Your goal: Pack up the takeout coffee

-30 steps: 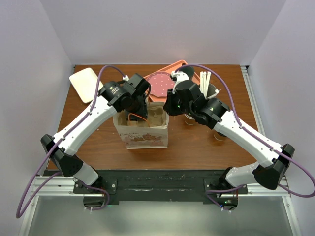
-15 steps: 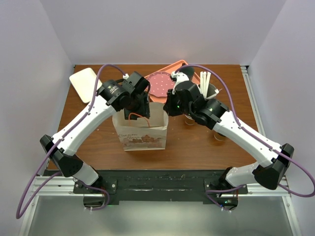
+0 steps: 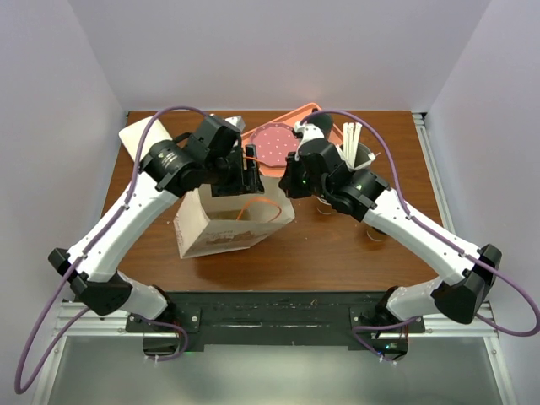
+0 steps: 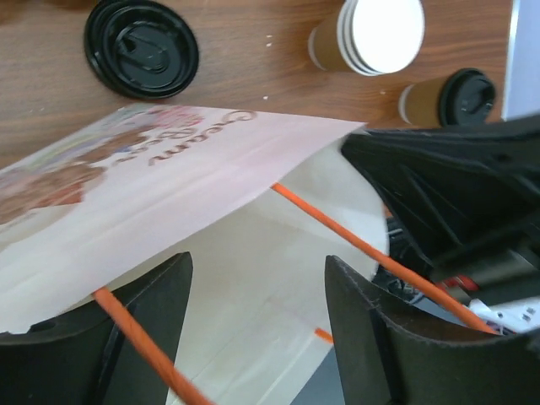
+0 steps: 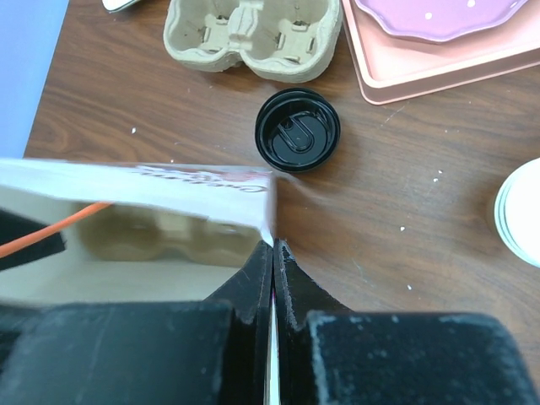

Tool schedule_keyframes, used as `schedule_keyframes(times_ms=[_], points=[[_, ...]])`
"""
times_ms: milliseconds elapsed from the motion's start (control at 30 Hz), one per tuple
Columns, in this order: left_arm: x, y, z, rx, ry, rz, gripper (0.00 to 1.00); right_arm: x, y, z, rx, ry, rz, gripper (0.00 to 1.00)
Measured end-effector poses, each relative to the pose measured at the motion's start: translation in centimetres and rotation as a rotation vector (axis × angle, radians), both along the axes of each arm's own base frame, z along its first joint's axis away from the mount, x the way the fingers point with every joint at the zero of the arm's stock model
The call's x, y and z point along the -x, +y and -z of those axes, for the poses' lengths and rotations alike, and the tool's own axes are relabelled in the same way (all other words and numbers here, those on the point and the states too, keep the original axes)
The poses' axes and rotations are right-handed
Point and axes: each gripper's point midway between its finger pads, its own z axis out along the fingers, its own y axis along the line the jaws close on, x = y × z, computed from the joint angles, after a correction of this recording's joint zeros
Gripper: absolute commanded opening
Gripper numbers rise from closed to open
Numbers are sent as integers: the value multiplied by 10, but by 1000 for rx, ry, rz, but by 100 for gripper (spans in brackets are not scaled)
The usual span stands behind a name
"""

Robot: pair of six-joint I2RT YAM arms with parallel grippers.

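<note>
Paper bag [image 4: 169, 194] pinched at rim, takeout coffee [image 4: 447, 97] outside it
Right gripper [image 5: 274, 249] clenched on the rim corner; left gripper [image 4: 257, 263] released, fingers spread over the mouth. Coffee sits toward bench [image 5: 405, 194] right edge, beside stacked cups [image 4: 371, 38].

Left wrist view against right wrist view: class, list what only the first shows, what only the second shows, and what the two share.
Only the left wrist view shows the takeout coffee, lidded and standing on the table beyond the bag. Only the right wrist view shows the pulp cup carrier, the pink tray, and the right gripper with its jaws shut on the bag's edge. Both show the paper bag, its orange handle and a loose black lid lying on the table.
</note>
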Motion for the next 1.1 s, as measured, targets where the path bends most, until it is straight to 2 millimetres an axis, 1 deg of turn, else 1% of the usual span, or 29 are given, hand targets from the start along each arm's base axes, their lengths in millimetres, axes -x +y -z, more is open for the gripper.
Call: schedule_keyframes(times_ms=[100,167,267,333,400,500,667,700,733,767,833,900,967,1000,1100], points=[[4,-1,-8,28,-20,29,71,-1,1,-1,-15,10,16,0],[7,-2,-7,36,-17,52,71,0,1,-4,-24,14,23,0],[14,-5,4,38,30,81,70,0,3,-6,-43,23,34,0],[20,-5,14,28,72,96,67,1,3,-7,-61,32,45,0],[25,-4,24,14,110,104,64,1,4,-9,-79,38,54,0],[33,0,38,-5,147,110,64,2,4,-11,-102,49,70,0],[49,4,43,-7,175,176,64,2,4,-11,-116,62,91,0],[51,5,45,-10,183,191,64,2,3,-11,-117,64,94,9],[53,5,47,-15,189,204,64,2,3,-10,-116,66,97,13],[55,6,48,-22,195,212,64,2,3,-10,-118,69,97,14],[56,8,49,-33,198,227,64,4,4,-11,-120,72,87,21],[56,8,49,-44,201,238,64,5,5,-13,-116,66,71,24],[53,7,47,-55,200,246,64,7,7,-21,-114,44,32,27],[51,6,46,-59,198,250,64,8,7,-25,-110,24,5,29],[44,2,43,-62,183,259,64,16,7,-46,-115,-53,-86,31]])
